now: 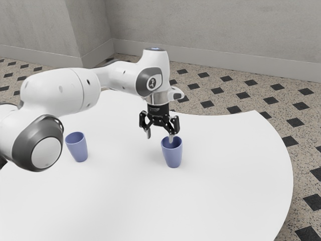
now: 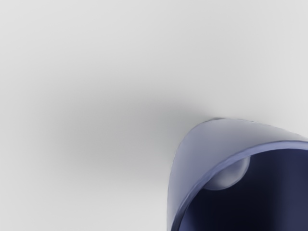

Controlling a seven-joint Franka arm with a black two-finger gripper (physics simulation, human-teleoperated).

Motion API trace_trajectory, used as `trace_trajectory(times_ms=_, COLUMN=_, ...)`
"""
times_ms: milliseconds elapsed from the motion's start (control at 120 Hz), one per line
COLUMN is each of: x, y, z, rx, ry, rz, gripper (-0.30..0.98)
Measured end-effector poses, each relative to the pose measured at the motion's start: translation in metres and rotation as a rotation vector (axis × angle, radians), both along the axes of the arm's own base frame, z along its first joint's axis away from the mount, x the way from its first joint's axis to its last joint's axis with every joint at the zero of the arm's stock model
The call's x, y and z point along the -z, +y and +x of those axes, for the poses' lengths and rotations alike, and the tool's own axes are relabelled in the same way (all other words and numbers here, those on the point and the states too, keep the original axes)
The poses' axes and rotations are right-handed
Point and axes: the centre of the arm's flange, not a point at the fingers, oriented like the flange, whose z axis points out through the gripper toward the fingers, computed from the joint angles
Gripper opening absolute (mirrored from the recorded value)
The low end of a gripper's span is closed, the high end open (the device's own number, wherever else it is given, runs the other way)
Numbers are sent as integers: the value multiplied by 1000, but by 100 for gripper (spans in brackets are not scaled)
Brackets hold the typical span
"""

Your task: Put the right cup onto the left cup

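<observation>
The right cup [image 1: 173, 154], the one at the exterior view's right, is upright on the tabletop [image 1: 120, 201], just below the end effector [image 1: 159, 137] and off to one side of its middle. The end effector is spread: its two fingers [image 1: 148, 134] stand apart, and the cup is not pinched between them. One fingertip is at the mouth of this cup; if it touches the rim, I cannot tell. The other fingertip is outside the cup, above the tabletop. In the wrist view, the mouth is open and the inside is dark blue.

The left cup [image 1: 78, 149], also blue and upright, is well apart from the end effector, toward the exterior view's left, near the arm [image 1: 55, 95]. Farther, beyond the tabletop, there is the speckled floor [image 1: 241, 95] with dark tiles, and then the grey wall [image 1: 215, 30].
</observation>
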Motion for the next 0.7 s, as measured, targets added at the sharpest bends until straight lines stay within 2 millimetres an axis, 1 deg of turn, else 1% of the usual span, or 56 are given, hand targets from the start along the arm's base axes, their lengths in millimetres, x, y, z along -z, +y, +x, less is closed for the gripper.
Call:
trace_trajectory(times_ms=117, x=7, y=-1, z=0, rx=2, ry=9, rz=0, gripper=66)
trace_trajectory(times_ms=425, x=20, y=-2, z=2, rx=7, ry=21, rz=1, gripper=64)
trace_trajectory(times_ms=483, x=21, y=-5, z=2, rx=11, ry=22, rz=-2, gripper=62)
trace_trajectory(times_ms=700, x=21, y=-8, z=1, rx=16, ry=22, rz=-6, gripper=43)
